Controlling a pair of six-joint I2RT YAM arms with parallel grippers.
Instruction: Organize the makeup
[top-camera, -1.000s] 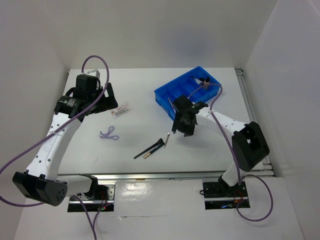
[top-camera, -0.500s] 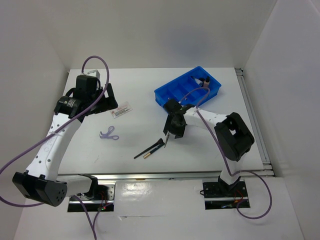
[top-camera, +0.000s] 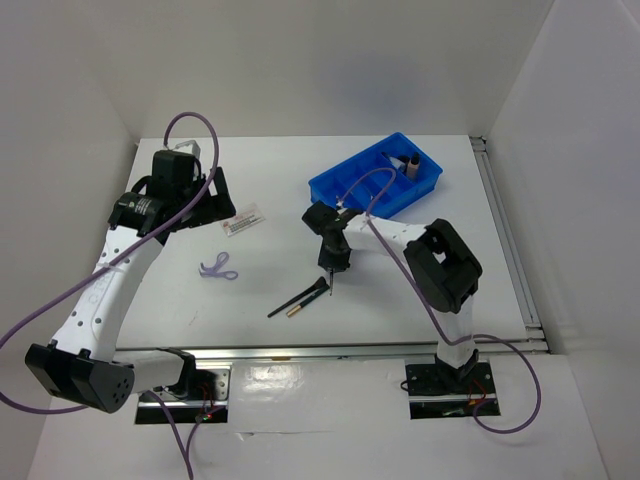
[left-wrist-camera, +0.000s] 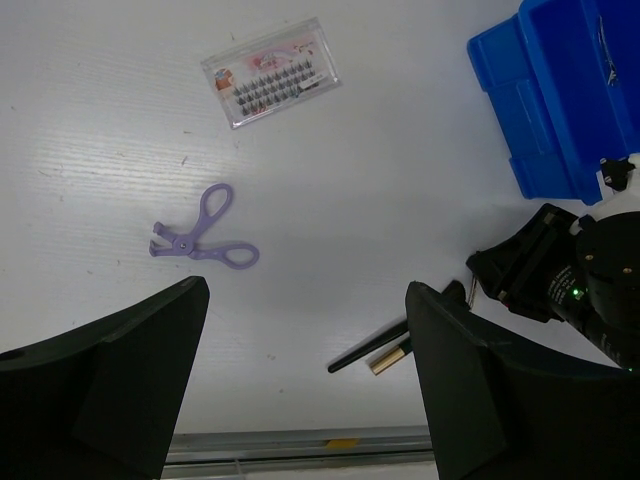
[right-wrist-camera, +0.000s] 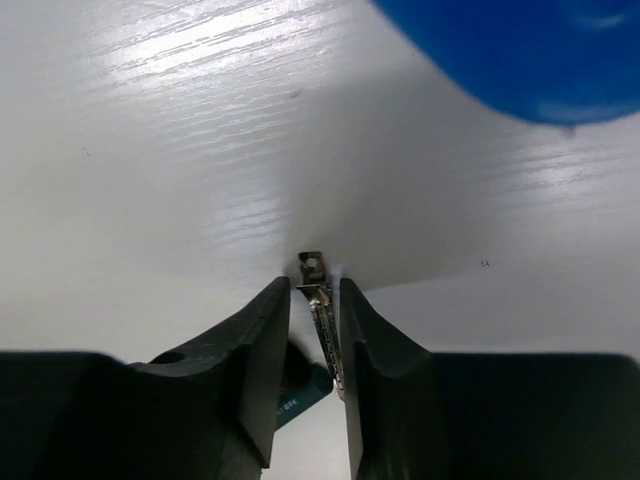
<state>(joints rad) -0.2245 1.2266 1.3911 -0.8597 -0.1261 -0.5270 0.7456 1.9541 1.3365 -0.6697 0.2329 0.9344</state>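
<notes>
Lilac scissors (left-wrist-camera: 205, 233), blue tray (left-wrist-camera: 540, 140), black brush (left-wrist-camera: 365, 352), teal tool (right-wrist-camera: 325, 320), white red-printed card (left-wrist-camera: 270, 72).

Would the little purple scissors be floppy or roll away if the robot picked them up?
Probably not floppy: the scissors look like hard plastic. They lie flat on the table, so rolling seems unlikely. Their handles are spread apart, so the two halves may swing at the hinge when lifted.

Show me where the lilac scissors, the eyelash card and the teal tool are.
lilac scissors (left-wrist-camera: 190, 240), left wrist view, on the pivot.
eyelash card (left-wrist-camera: 270, 72), left wrist view, middle of its face.
teal tool (right-wrist-camera: 322, 320), right wrist view, on its metal shaft.
</notes>
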